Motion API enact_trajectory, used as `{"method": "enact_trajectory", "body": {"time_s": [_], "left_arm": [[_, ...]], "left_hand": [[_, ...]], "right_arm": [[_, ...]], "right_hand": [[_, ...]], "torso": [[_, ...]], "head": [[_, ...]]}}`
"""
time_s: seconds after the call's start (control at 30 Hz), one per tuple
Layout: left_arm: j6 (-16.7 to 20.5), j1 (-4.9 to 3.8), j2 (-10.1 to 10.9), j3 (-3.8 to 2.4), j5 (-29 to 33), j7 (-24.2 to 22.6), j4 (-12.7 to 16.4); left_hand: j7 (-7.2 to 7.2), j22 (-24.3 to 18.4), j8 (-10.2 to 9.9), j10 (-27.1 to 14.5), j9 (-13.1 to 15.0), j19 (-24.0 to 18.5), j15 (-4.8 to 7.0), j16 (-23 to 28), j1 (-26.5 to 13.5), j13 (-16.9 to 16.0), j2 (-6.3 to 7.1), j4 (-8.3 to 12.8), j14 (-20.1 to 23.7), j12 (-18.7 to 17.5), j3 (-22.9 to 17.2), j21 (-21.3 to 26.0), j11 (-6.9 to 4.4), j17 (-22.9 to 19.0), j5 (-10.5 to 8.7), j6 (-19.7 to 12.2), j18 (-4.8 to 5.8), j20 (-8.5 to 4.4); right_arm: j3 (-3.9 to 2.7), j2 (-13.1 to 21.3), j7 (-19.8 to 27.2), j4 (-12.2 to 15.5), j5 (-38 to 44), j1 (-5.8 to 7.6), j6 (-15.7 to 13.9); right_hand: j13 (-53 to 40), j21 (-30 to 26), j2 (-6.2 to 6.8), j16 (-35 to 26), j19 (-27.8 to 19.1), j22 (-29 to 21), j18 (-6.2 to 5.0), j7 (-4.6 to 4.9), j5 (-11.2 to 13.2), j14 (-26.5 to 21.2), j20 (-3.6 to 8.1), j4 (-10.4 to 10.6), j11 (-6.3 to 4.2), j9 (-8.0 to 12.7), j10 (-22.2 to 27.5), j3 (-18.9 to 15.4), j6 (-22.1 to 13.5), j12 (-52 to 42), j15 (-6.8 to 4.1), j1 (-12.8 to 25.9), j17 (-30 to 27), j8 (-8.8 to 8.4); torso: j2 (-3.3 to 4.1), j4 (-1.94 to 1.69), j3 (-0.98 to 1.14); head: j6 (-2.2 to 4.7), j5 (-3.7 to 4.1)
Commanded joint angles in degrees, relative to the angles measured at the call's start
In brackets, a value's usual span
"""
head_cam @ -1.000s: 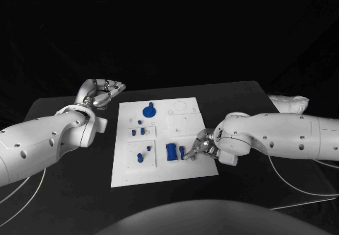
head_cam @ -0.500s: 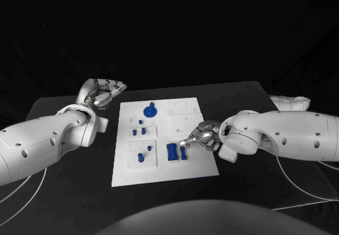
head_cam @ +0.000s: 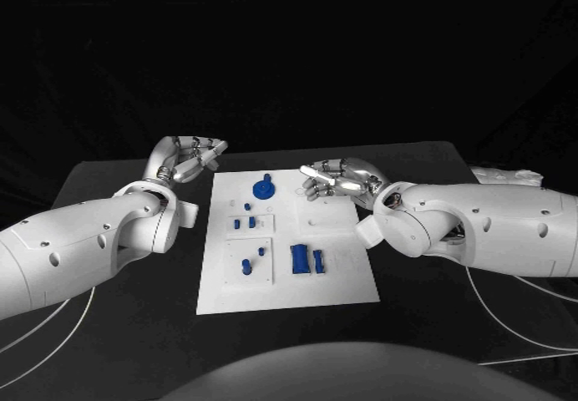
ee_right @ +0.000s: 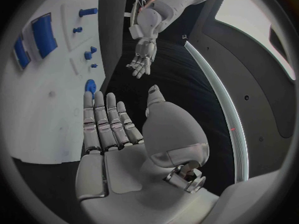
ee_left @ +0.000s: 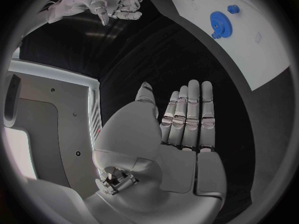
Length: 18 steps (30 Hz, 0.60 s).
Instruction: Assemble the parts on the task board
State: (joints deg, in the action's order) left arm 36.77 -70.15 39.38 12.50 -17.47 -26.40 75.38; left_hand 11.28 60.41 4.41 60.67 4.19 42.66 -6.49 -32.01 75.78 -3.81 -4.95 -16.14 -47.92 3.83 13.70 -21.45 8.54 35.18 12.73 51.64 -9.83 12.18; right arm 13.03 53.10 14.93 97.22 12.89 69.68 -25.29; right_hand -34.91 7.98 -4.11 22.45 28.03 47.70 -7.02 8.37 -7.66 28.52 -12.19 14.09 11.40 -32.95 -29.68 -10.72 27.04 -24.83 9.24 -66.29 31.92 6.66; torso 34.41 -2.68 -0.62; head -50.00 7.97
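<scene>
Centrally in the head view lies the board (head_cam: 325,280), a white plate on the black table (head_cam: 109,276), its long sides running from the lower middle of the frame up toward the two hands. Blue parts sit on it: a gear (head_cam: 261,187) near the upper edge, small pegs (head_cam: 245,222) on a raised square left of centre, another piece (head_cam: 245,266) on a lower square, and two upright blocks (head_cam: 306,259) side by side in the lower middle.

Both hands hang clear of the parts. The left hand (head_cam: 190,157) is at the upper left, just off the board's top left corner over bare table, fingers straight and together, holding nothing; its wrist view shows the flat palm (ee_left: 181,134) with the gear (ee_left: 220,21) and the board's corner beyond it. The right hand (head_cam: 338,179) hovers over the board's upper right corner, fingers loosely spread, also holding nothing; its wrist view shows the palm (ee_right: 109,134) open with the board (ee_right: 44,109) alongside and the left hand (ee_right: 142,59) across from it.

Bare table runs along both long edges of the board, though the left forearm lies close beside the left edge and the right arm overlaps the right edge. The board's lower edge has open tabletop below it. Thin white cables (head_cam: 506,322) trail across the table at lower right. Behind the table the room is dark.
</scene>
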Motion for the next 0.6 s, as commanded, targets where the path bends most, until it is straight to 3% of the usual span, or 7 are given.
{"method": "enact_trajectory", "body": {"time_s": [0.03,0.23,0.27,0.33,0.37,0.4,0.6], "left_arm": [[-0.25,0.78,0.03,-0.04,8.70,-7.46,1.43],[-2.10,2.08,0.05,-0.07,10.85,-10.51,3.24],[-0.33,1.94,0.11,0.00,6.77,-5.46,2.64],[-0.19,2.09,0.20,-0.22,6.96,-5.42,2.85],[-0.11,2.17,0.26,-0.36,7.08,-5.40,2.98],[0.27,2.57,0.51,-0.97,7.60,-5.30,3.56],[3.30,5.75,2.57,-5.92,11.84,-4.48,8.28]], "left_hand": [[0.74,-8.33,-0.04,-4.67,-0.30,-7.07,-2.43,6.82,-2.45,0.14,1.39,-0.10,7.50,0.07,0.07,10.78,1.48,-6.55,-1.45,-3.62,0.83,2.44],[0.42,-17.74,1.31,-12.76,-0.28,-14.69,-1.78,10.81,-7.47,0.21,8.18,-0.85,16.56,-0.20,-7.07,18.10,0.85,-13.03,-2.97,-10.43,-0.46,3.17],[-3.42,-29.88,-4.41,-26.65,-4.19,-22.62,0.66,16.98,-27.81,3.81,4.95,4.25,25.33,-3.83,-8.49,21.45,-1.91,-19.21,-5.67,-22.30,2.95,-1.42],[-3.61,-31.88,-0.37,-28.26,-4.19,-23.83,0.87,17.50,-29.37,3.81,4.95,4.61,26.86,-3.83,-9.50,21.45,-2.15,-20.42,-6.01,-23.87,2.95,-1.79],[-3.66,-32.29,-0.37,-28.70,-4.19,-24.10,0.93,17.70,-29.96,3.81,4.95,4.73,27.16,-3.83,-9.62,21.45,-2.23,-20.64,-6.09,-24.25,2.94,-1.91],[-4.05,-34.28,-4.41,-30.87,-4.19,-25.39,1.29,18.68,-33.15,3.81,4.95,5.41,28.64,-3.83,-13.70,21.45,-2.63,-21.68,-6.57,-26.12,2.95,-2.59],[-5.52,-39.63,-4.41,-36.98,-4.19,-28.92,2.36,21.40,-41.86,3.81,4.95,7.56,32.58,-3.83,-13.70,21.45,-3.85,-24.44,-7.84,-31.35,3.93,-4.58]], "right_arm": [[-0.11,-1.30,12.17,-1.22,-2.97,0.02,0.63],[-0.19,-3.09,13.67,-3.26,-3.32,0.00,2.71],[-0.15,-2.77,8.73,-2.80,-2.02,0.03,0.44],[-0.30,-2.83,8.80,-2.85,-2.15,-0.08,0.22],[-0.40,-2.88,8.85,-2.88,-2.23,-0.15,0.08],[-0.80,-3.05,9.04,-3.02,-2.57,-0.45,-0.53],[-4.11,-4.50,10.61,-4.17,-5.36,-2.90,-5.48]], "right_hand": [[7.22,-5.31,2.09,-8.77,-12.60,-13.78,-0.06,-3.19,1.70,-12.74,1.30,2.46,-2.27,12.04,11.00,-0.65,-14.52,7.96,-2.47,2.85,-7.71,-3.45],[19.25,-7.06,8.84,-18.21,-26.63,-38.32,-1.08,-7.52,2.66,-25.51,3.43,3.02,-4.85,22.32,23.35,5.77,-23.29,15.46,-4.89,9.03,-22.93,-4.79],[23.35,-7.98,4.11,-22.45,-28.03,-39.97,2.08,-8.37,7.66,-28.52,6.00,-2.14,-6.72,24.99,24.76,10.72,-27.04,18.02,-9.24,25.89,-24.91,-6.66],[26.61,-7.98,4.11,-22.45,-28.03,-42.32,7.02,-8.37,7.66,-28.52,7.60,-5.08,-11.40,27.29,29.68,10.72,-27.04,19.93,-9.24,35.48,-26.97,-6.66],[27.15,-7.98,4.11,-22.45,-28.03,-42.67,7.02,-8.37,7.66,-28.52,7.91,-5.64,-11.40,27.65,29.68,10.72,-27.04,20.23,-9.24,37.43,-27.29,-6.66],[29.28,-7.98,4.11,-22.45,-28.03,-47.70,7.02,-8.37,7.66,-28.52,12.19,-7.95,-11.40,32.95,29.68,10.72,-27.04,24.83,-9.24,45.57,-31.92,-6.66],[34.91,-7.98,4.11,-22.45,-28.03,-47.70,7.02,-8.37,7.66,-28.52,12.19,-14.09,-11.40,32.95,29.68,10.72,-27.04,24.83,-9.24,59.01,-31.92,-6.66]], "torso": [[0.08,-0.09,0.04],[-0.01,-0.21,-0.19],[0.02,-0.13,-0.07],[-0.01,-0.11,-0.07],[-0.02,-0.10,-0.06],[-0.09,-0.04,-0.05],[-0.62,0.42,0.06]], "head": [[0.00,-0.59],[1.36,-0.80],[0.55,-0.75],[0.67,-0.80],[0.74,-0.84],[1.04,-0.98],[3.52,-2.17]]}}
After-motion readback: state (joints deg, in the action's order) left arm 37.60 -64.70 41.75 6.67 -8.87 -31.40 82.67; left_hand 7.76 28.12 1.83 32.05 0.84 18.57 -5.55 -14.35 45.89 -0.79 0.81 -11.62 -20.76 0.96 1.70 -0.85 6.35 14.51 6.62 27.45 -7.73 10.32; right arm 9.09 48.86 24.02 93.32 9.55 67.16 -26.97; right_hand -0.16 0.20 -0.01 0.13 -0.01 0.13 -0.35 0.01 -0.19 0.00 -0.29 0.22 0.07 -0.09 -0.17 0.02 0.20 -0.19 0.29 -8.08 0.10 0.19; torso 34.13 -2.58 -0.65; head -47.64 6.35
